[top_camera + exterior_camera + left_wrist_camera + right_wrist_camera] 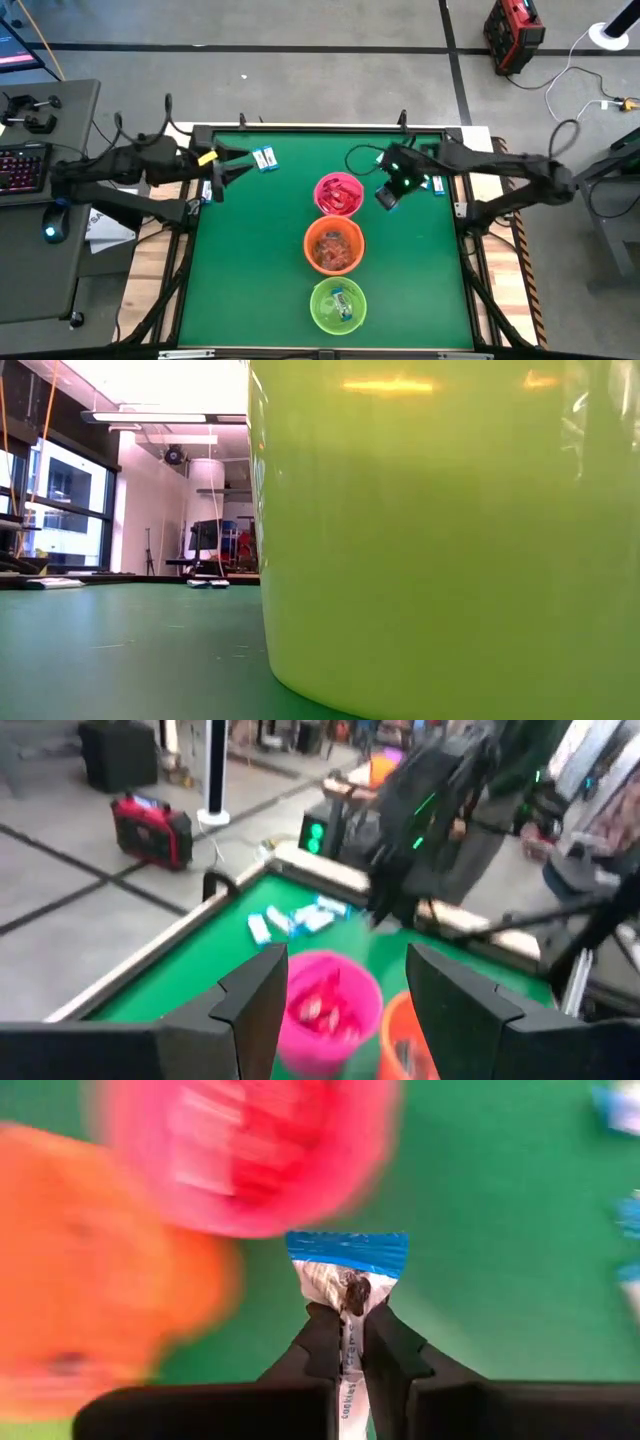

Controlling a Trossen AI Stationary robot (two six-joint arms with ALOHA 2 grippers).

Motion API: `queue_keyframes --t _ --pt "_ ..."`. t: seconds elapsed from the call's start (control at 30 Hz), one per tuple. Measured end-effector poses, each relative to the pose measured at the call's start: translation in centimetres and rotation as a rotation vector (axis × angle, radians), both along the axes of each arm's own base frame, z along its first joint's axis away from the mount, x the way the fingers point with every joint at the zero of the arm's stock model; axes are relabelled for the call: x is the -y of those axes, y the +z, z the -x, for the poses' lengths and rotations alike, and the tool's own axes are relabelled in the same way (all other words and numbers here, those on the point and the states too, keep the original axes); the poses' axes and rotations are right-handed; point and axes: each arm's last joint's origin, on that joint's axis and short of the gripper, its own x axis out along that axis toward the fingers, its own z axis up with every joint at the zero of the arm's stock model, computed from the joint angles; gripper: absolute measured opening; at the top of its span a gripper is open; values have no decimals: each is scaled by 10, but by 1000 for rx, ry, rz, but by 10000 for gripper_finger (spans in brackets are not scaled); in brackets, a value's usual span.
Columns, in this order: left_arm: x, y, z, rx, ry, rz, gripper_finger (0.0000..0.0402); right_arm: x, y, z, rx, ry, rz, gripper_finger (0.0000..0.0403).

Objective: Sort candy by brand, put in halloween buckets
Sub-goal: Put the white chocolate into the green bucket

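right gripper [345, 1330]: jaws clamped on blue-and-white candy [347, 1270], carried for sorting near pink bucket [338, 193] | left gripper [345, 995]: jaws apart, waiting

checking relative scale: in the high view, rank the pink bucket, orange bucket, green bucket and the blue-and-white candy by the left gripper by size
1. orange bucket, pink bucket and green bucket: look about alike, no clear ranking
2. blue-and-white candy beside the left gripper: far smaller

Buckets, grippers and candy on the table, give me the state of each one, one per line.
Pink bucket: upright, red candies inside.
Orange bucket: upright, candies inside.
Lime green bucket: upright, blue-and-white candy inside.
Right gripper: shut on a blue-and-white candy, held above the table beside the pink bucket.
Left gripper: open, empty.
Loose blue-and-white candies: lying on the table.
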Motion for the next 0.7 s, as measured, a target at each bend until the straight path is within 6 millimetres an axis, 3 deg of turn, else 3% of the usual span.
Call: queue_keyframes --t 0.13,0.27,0.47,0.7 --pt "2 -15 6 -71 -41 52 192 -53 31 -9 314 -39 -93 17" --pt "3 -35 2 -140 -61 109 192 -107 41 -22 504 -59 -146 17" --pt "4 -58 -7 -203 -82 163 192 -178 19 -45 527 -3 -281 18" --pt "5 -58 -14 -174 -83 163 192 -228 3 -84 457 141 -279 18"
